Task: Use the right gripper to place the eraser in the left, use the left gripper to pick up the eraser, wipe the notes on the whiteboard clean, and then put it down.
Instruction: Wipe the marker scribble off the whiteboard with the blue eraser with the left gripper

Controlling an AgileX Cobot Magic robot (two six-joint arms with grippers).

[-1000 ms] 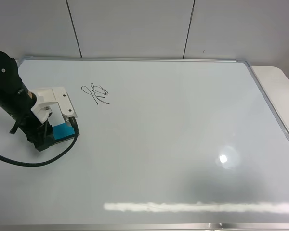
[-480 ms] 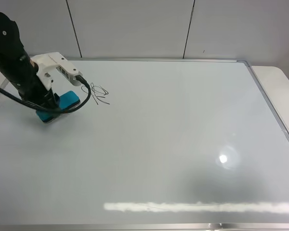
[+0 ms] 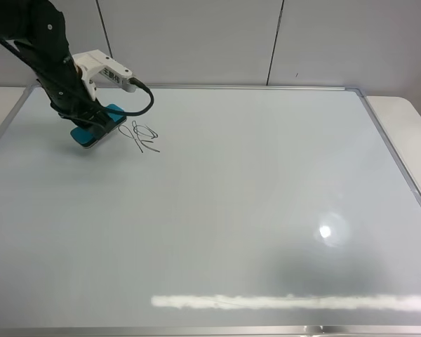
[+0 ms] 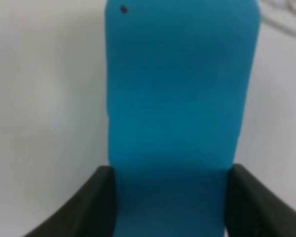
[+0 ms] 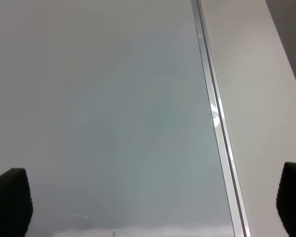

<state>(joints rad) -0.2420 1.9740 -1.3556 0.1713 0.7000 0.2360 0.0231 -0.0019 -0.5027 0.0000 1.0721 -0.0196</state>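
Observation:
The whiteboard (image 3: 252, 203) lies flat and fills most of the exterior high view. The notes (image 3: 142, 137), a small black scribble, sit at its far left. My left gripper (image 3: 97, 124) is shut on the teal eraser (image 3: 88, 135) and holds it on the board just left of the notes. In the left wrist view the black fingers (image 4: 91, 205) clamp both long sides of the eraser (image 4: 180, 94). My right gripper (image 5: 150, 197) is open and empty over the whiteboard's (image 5: 113, 98) right side. It is out of the exterior high view.
The board's silver frame (image 5: 213, 113) runs along its right edge, with a white table surface (image 3: 407, 126) beyond it. Grey wall panels (image 3: 196, 35) stand behind the board. A black cable (image 3: 142, 98) loops from the left gripper's white housing.
My left gripper has carried the eraser from the board's front left toward the far edge and slightly right. It is now beside the notes.

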